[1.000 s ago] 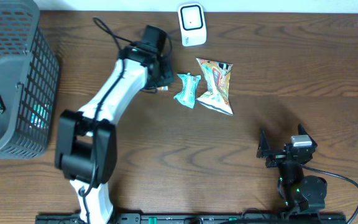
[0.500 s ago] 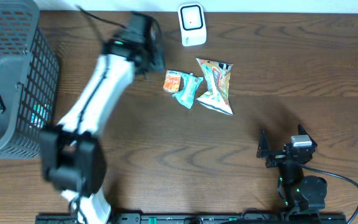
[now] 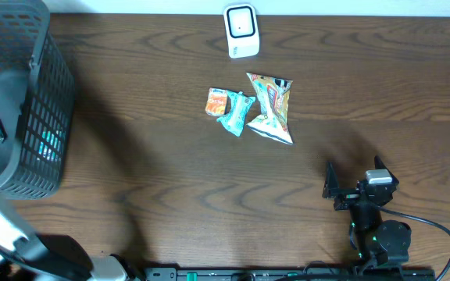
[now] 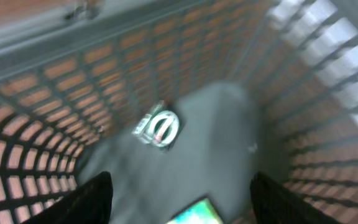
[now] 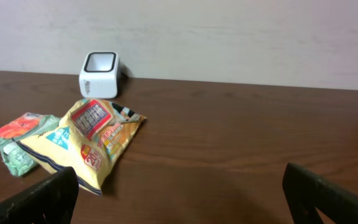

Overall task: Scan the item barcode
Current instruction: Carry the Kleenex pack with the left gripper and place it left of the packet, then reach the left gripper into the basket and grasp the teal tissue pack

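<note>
As left hand [image 4: 182, 190] gapes over basket [image 4: 36, 93], packet [image 4: 158, 127] perhaps beneath; blurred.

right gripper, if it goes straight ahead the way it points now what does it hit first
Probably nothing on the table: the right gripper points over bare wood toward the far wall. The yellow snack bag lies left of that line, though depth is hard to judge.
</note>
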You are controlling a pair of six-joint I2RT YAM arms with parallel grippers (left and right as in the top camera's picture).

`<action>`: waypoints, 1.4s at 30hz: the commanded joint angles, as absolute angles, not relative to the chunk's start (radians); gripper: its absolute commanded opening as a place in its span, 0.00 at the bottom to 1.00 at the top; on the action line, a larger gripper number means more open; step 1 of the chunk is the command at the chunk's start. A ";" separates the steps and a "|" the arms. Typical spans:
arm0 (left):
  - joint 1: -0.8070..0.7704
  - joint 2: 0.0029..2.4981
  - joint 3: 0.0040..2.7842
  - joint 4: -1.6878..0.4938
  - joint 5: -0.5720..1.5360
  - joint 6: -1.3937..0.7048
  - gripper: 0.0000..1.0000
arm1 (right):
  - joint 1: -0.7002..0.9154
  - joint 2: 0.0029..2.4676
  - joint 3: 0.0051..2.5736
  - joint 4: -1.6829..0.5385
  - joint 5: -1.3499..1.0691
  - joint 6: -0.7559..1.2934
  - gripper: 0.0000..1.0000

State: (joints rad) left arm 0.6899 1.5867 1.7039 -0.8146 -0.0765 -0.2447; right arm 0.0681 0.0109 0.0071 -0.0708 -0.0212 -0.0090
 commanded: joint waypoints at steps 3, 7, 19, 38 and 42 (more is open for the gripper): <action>0.833 1.732 1.699 -0.904 0.280 -0.025 0.71 | 0.074 0.005 0.006 -0.075 -0.017 -0.016 0.99; 0.856 1.866 1.699 -0.967 0.401 0.147 0.76 | 0.074 0.005 0.006 -0.075 -0.017 -0.016 0.99; 0.856 2.125 1.696 -1.078 0.617 0.297 0.76 | 0.074 0.005 0.006 -0.075 -0.017 -0.016 0.99; 0.845 2.188 1.609 -1.034 0.557 0.314 0.11 | 0.074 0.005 0.006 -0.075 -0.017 -0.016 0.99; 0.848 2.184 1.654 -1.047 0.558 0.200 0.07 | 0.074 0.005 0.006 -0.075 -0.017 -0.016 0.99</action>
State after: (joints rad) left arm 0.8494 2.1712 1.6318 -1.0386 0.6003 0.2989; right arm 0.0681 0.0109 0.0071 -0.0708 -0.0219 -0.0093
